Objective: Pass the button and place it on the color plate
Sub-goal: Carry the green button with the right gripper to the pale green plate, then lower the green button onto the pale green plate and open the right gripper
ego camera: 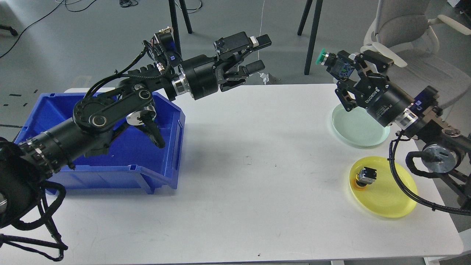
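My right gripper (340, 68) is shut on a button with a green cap (321, 56) and holds it in the air above the far edge of the pale green plate (358, 129). My left gripper (259, 53) is open and empty, held high over the table's far edge, well to the left of the button. A yellow plate (386, 197) lies near the right front and bears another button with an orange base (364, 176).
A blue bin (110, 165) stands on the left of the white table (239, 191), under my left arm. A grey office chair (408, 40) stands behind the table's right end. Black tripod legs stand on the floor beyond the table.
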You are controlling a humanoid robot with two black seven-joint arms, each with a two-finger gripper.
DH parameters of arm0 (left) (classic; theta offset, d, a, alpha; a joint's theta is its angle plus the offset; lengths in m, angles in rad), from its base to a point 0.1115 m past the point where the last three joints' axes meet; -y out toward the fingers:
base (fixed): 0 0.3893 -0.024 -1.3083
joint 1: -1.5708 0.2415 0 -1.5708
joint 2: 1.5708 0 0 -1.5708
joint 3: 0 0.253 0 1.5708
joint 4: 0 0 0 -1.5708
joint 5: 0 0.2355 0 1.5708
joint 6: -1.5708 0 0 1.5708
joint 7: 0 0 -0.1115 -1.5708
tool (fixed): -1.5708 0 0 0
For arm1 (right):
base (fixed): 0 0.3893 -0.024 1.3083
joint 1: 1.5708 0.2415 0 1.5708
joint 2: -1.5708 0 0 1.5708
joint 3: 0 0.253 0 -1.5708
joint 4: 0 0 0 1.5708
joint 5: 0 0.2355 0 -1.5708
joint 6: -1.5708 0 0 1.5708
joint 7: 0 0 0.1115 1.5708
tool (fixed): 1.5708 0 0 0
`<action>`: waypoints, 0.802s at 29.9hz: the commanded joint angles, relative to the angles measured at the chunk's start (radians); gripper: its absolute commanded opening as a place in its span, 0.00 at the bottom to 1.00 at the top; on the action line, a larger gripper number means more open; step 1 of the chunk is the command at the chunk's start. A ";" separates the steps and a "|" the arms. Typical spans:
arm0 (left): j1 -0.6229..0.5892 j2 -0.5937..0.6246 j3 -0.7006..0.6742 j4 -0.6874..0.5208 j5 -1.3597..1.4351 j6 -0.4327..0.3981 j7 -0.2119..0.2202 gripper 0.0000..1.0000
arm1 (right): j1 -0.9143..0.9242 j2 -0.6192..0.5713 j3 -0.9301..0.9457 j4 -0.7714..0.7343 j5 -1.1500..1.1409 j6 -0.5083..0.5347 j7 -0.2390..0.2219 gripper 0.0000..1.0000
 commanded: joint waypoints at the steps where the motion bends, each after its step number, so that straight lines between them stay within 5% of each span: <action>1: 0.000 -0.001 0.000 0.000 0.000 0.000 0.000 0.88 | -0.027 0.001 -0.009 -0.174 0.000 0.000 0.000 0.06; 10: 0.000 -0.002 0.000 0.000 0.000 0.000 0.000 0.88 | -0.022 0.105 -0.121 -0.507 -0.010 0.000 0.000 0.06; 24: 0.000 -0.004 0.000 0.000 0.000 0.000 0.000 0.88 | 0.047 0.279 -0.271 -0.739 -0.008 0.000 0.000 0.09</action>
